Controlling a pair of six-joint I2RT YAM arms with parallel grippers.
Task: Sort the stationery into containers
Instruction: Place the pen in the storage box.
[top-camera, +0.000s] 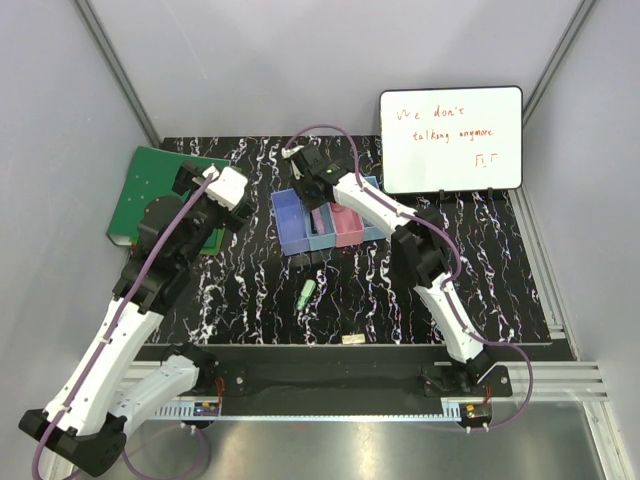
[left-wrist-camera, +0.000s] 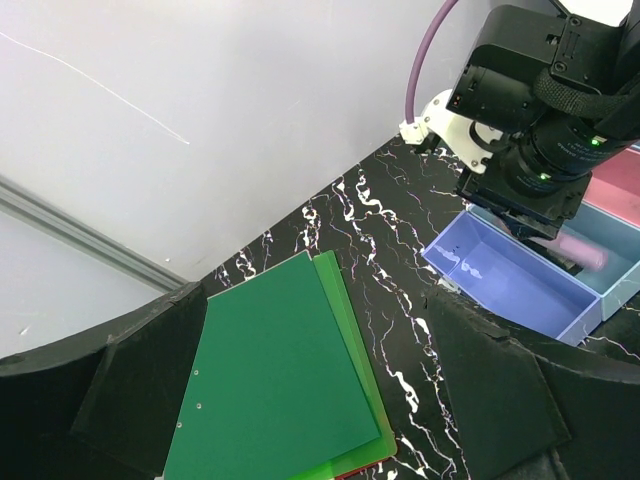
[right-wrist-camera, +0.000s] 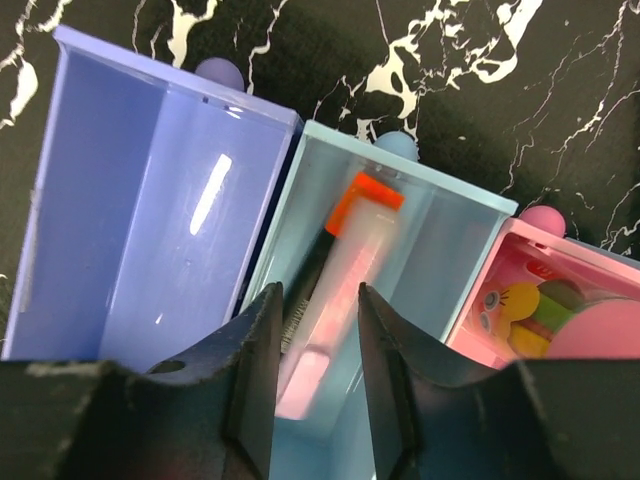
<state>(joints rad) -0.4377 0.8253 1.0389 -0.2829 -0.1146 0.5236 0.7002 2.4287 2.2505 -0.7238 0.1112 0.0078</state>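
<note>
Pink tube (right-wrist-camera: 335, 300), blurred, is in the light blue bin (right-wrist-camera: 440, 230) beside an orange-capped marker (right-wrist-camera: 365, 195), between the parted, empty right gripper (right-wrist-camera: 317, 300). The left gripper (left-wrist-camera: 315, 330) hangs wide apart, empty, over the green binder (left-wrist-camera: 270, 380).

Walls (top-camera: 250, 60): pale grey panels on three sides, plain and matte
Frame: aluminium struts (top-camera: 118, 70) slanting up the back corners
Tabletop (top-camera: 380, 300): black with white marble veining, evenly lit
Front edge: slotted metal rail (top-camera: 560, 380), brushed steel sheet (top-camera: 380, 445) below

overhead, two close wrists; common bins (top-camera: 290, 222)
</note>
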